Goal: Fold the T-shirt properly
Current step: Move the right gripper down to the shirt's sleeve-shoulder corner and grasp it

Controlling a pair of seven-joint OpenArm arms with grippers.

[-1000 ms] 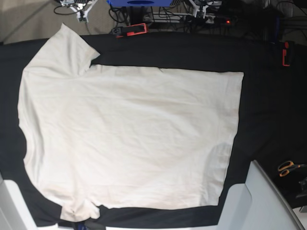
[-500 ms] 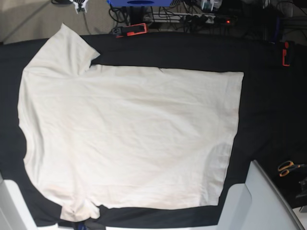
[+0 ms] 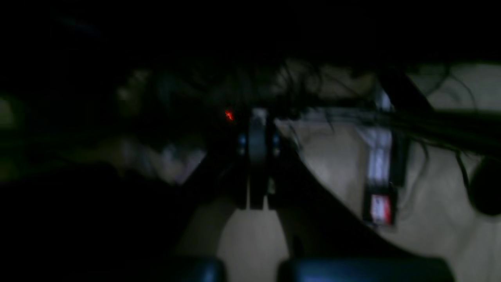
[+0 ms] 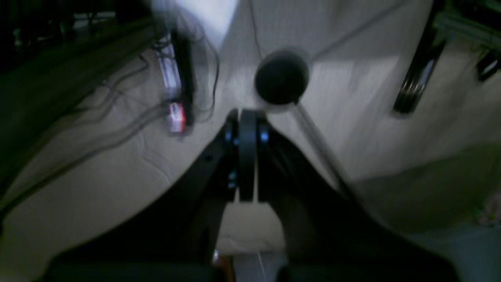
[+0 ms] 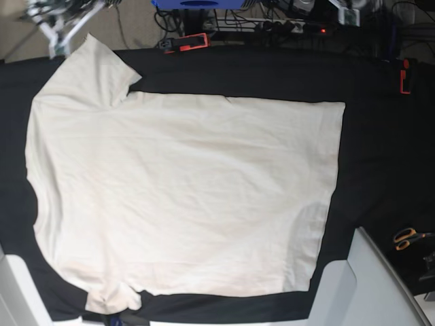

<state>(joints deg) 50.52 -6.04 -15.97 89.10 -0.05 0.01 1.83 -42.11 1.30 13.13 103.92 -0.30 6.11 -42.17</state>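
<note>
Matt, lightly wrinkled cream cloth T-shirt (image 5: 183,197) on matt black table cloth (image 5: 380,156).

The T-shirt (image 5: 183,197) is plain cream, with no print showing. The cloth (image 5: 380,149) under it is solid black. Two clamps (image 5: 187,42) at the table's far edge are red-orange and black, and the scissors (image 5: 408,238) have orange handles. A bright blue thing (image 5: 197,3) sits beyond the table, and the floor (image 5: 27,34) there is beige. The grippers' fingers (image 4: 247,156) are black with small blue dots.
</note>
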